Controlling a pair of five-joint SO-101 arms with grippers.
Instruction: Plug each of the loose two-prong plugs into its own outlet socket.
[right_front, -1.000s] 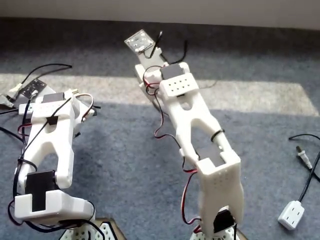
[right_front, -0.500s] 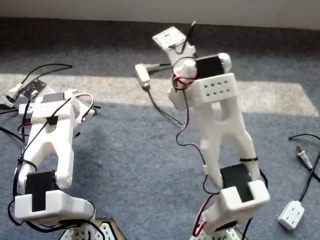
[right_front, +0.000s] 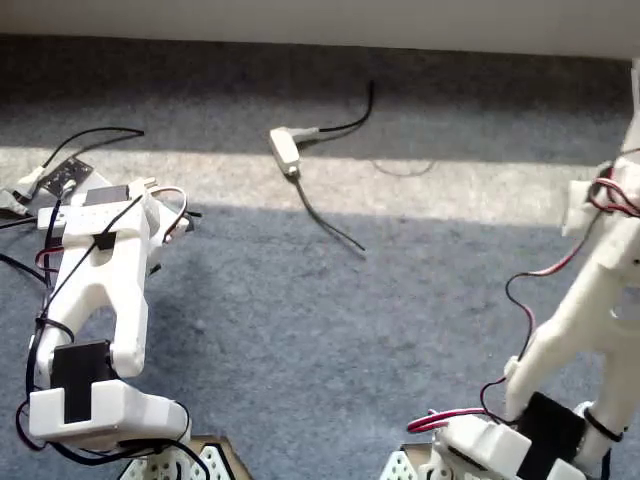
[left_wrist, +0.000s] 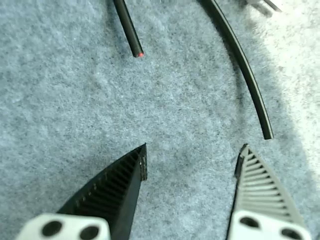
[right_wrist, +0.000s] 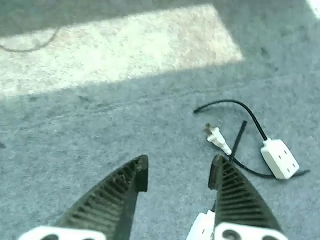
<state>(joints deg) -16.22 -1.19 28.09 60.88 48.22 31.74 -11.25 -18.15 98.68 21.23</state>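
— Where's your plug?
— The small white two-prong plug (right_wrist: 216, 137) lies on the carpet just beside the white boxy outlet socket (right_wrist: 279, 158), not touching it.
— And your grippers?
— Your right gripper (right_wrist: 179, 162) is near that socket, partly open and empty. Your left gripper (left_wrist: 194, 150) is spread wide.

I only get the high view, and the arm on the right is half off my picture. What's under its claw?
Observer: The right claw is open and holding nothing, above grey carpet.
Operator: Is there a plug near it?
Observer: Yes, a small white two-prong plug lies on the carpet just beyond the claw tips.
Operator: And somewhere to plug it in?
Observer: A white block-shaped outlet socket lies close beside that plug, with the prongs not in it.
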